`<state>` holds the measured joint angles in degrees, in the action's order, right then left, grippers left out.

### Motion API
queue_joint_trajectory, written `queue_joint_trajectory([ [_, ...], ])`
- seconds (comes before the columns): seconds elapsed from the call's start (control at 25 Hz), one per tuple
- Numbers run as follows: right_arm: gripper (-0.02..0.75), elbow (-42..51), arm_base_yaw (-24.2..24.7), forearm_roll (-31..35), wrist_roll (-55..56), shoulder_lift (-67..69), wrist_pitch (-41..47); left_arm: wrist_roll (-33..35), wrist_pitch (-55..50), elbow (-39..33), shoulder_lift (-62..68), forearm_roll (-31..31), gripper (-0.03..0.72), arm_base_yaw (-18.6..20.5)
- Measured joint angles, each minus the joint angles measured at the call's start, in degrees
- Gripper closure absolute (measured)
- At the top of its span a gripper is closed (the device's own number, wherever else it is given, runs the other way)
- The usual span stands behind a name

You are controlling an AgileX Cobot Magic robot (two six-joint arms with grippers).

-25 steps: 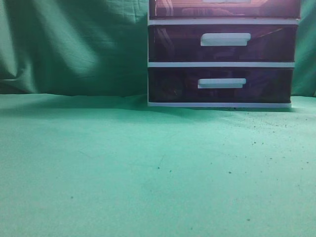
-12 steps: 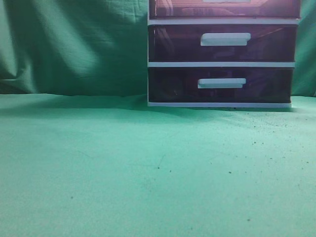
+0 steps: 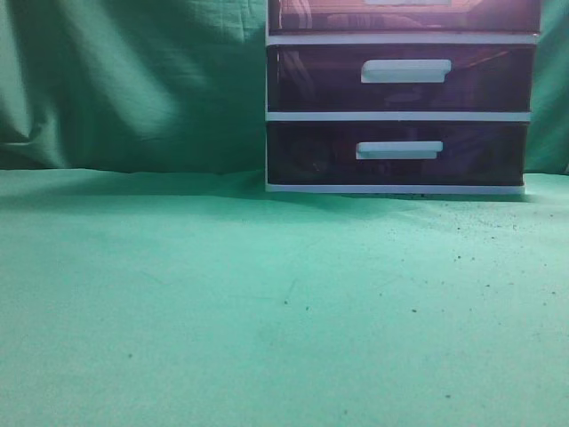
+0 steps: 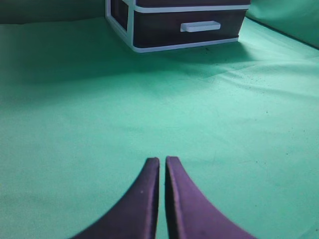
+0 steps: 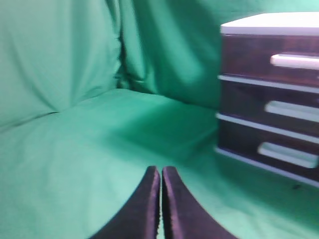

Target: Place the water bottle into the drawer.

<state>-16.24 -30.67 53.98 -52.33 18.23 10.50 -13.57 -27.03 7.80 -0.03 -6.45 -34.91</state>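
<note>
No water bottle is plainly in view. The top drawer (image 3: 320,18) of the white-framed unit (image 3: 398,116) is cut off by the top edge of the exterior view. It looks closed, and pale reddish shapes show through its dark front; I cannot tell what they are. It also shows in the right wrist view (image 5: 249,57), closed, with its white bar handle (image 5: 296,60). My left gripper (image 4: 162,160) is shut and empty above the green cloth, well in front of the unit. My right gripper (image 5: 161,169) is shut and empty, to the left of the unit. Neither gripper shows in the exterior view.
The middle drawer (image 3: 311,80) and the bottom drawer (image 3: 311,156) are closed. The unit stands at the back right on a green cloth (image 3: 267,302), which also hangs as a backdrop (image 3: 133,80). The left wrist view shows the bottom drawer (image 4: 159,31).
</note>
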Motion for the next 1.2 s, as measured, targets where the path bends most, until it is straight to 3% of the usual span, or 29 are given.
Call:
queue_joint_trajectory([
  [0.16, 0.738, 3.65, 7.69, -10.2, 9.98, -6.73, -1.95, 0.0, 0.0, 0.0, 0.0, 0.0, 0.688, 0.0],
  [0.4, 0.738, 8.93, 19.58, -39.29, 41.01, -16.13, 1.82, 0.0, 0.0, 0.0, 0.0, 0.0, 0.688, 0.0],
  [0.52, 0.738, 13.35, 23.83, -47.25, 50.15, -18.62, 2.31, 0.0, 0.0, 0.0, 0.0, 0.0, 0.688, 0.0],
  [0.84, 0.738, 17.74, 29.28, -49.27, 54.73, -18.74, 7.37, 0.0, 0.0, 0.0, 0.0, 0.0, 0.688, 0.0],
  [1.2, 0.738, 17.86, 29.53, -49.36, 55.59, -18.74, 10.87, 0.0, 0.0, 0.0, 0.0, 0.0, 0.688, 0.0],
])
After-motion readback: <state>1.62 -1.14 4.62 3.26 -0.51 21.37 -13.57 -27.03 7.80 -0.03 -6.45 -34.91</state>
